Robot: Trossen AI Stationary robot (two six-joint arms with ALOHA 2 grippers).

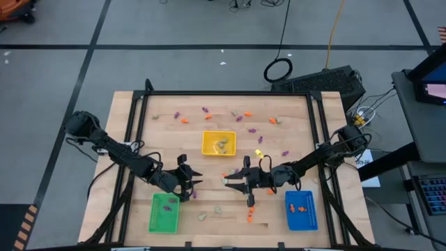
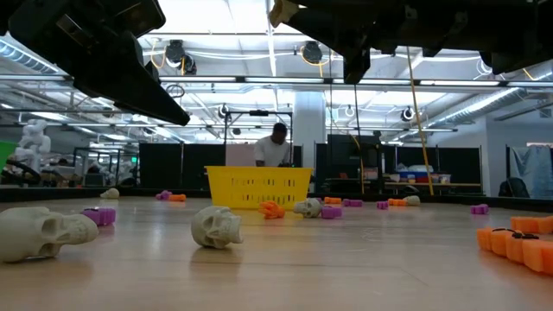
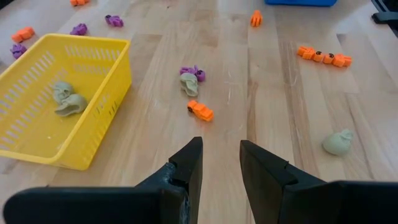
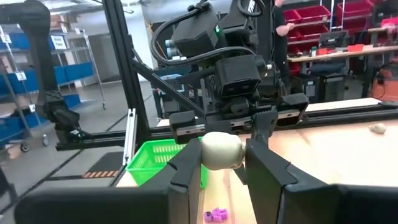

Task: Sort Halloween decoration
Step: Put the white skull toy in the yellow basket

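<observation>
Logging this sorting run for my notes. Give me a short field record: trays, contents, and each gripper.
yellow tray: centre of table, holds pale skulls
green tray: near left, holds two purple pieces
blue tray: near right, holds orange pieces
left gripper: open, empty, above table
right gripper: shut on a pale skull

Grey tiled floor point(image 1: 209, 28) with dark seams around a pale wooden table point(image 1: 293, 111). Black cables point(image 1: 279, 70) coiled on the floor. Desk with equipment point(image 1: 425, 90) at one side. Ceiling strip lights point(image 2: 259, 34), bright. Blue storage shelving point(image 4: 62, 68); red bins point(image 4: 348, 15). One person point(image 2: 275, 147) standing far back, possibly at a bench.
</observation>
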